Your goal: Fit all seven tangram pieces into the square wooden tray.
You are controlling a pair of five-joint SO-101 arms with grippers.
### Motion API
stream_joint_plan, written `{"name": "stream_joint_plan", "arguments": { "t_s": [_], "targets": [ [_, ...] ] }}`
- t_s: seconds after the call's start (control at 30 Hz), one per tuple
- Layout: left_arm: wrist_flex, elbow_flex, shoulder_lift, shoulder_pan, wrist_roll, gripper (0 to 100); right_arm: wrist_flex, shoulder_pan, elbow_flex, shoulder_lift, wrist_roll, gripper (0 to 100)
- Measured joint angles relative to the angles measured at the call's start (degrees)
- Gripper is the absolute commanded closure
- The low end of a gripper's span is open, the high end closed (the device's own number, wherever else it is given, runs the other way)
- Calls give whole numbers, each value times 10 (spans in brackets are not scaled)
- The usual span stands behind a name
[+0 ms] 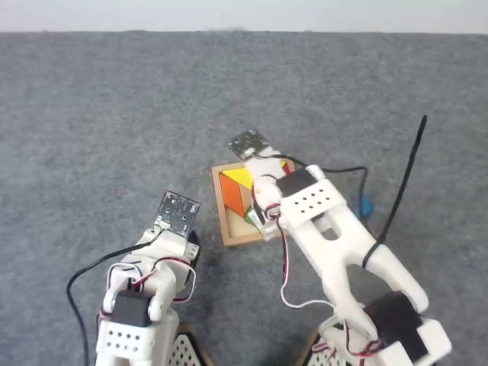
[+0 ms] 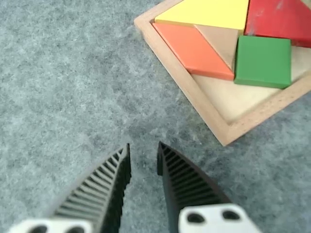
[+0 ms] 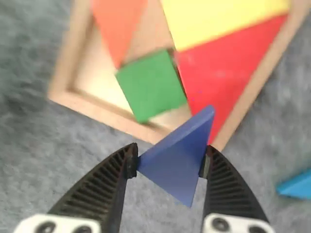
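Progress looks a little past halfway. The tray (image 2: 194,104) lies at the centre of the high view on the grey desk (image 1: 114,114). It already holds a yellow triangle (image 2: 204,12), an orange piece (image 2: 194,48), a red triangle (image 2: 279,19) and a green square (image 2: 262,60). A tan patch (image 2: 221,39) between the orange and the green is a fifth piece, not bare tray floor. Pale floor is open along the tray's near corner, and the green square seems to sit a little askew there.

Two pieces are outside the tray. The right gripper (image 3: 170,156) has its jaws clamped on the edges of a dark blue triangle (image 3: 177,165), held above the tray's rim close to the red triangle. A light blue piece (image 1: 364,206) lies on the desk just right of the tray.

The left gripper (image 2: 144,148) hangs over bare desk near the tray's corner, empty, its jaws only narrowly parted.

In the high view the right arm covers much of the tray and hides the dark blue triangle. The right wrist view shows that grip plainly. The left wrist view gives the clearest look at the seated pieces and the open floor.
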Motion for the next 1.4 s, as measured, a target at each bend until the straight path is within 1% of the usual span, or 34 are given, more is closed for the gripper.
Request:
{"name": "stream_joint_plan", "arguments": {
  "t_s": [0.13,0.3,0.47,0.6,0.73,1.0,1.2,1.4],
  "targets": [
    [0,0,0,0,0,912,0,-20,-41,22,0,843],
    [0,0,0,0,0,912,0,-61,-119,135,-2,843],
    [0,0,0,0,0,912,0,-103,-205,237,-59,843],
    [8,0,0,0,0,913,12,-107,-246,287,-86,841],
    [13,0,0,0,0,913,30,-107,-273,306,-94,840],
    [13,0,0,0,0,913,31,-107,-277,306,-95,839],
    [13,0,0,0,2,913,54,-128,-277,310,-95,839],
    [13,0,0,0,3,912,57,-130,-278,310,-95,838]
  ]
}}
